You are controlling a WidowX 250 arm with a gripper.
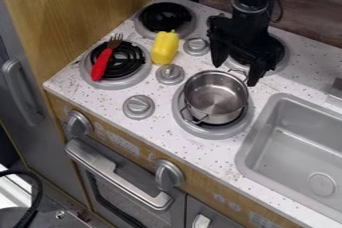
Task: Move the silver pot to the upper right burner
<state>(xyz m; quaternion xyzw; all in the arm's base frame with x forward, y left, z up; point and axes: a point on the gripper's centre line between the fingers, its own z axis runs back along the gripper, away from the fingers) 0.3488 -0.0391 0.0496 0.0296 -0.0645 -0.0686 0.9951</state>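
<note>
The gripper [234,74] hangs over the back right part of the stove, its two fingers spread open at the rear rim of the silver pot [215,97]. The pot stands upright and empty on the front right burner [188,126], with one wire handle toward the front left and the other at the back, between the fingertips. Whether a finger touches the pot I cannot tell. Behind the pot, the upper right burner [283,65] is partly covered by the gripper and arm.
A red-handled fork [101,64] lies on the front left burner. The yellow pepper [165,48] lies between the left burners and the knobs. Grey knobs [169,74] stick up left of the pot. The sink [294,142] is at the right, and a wooden wall [100,7] stands at the left.
</note>
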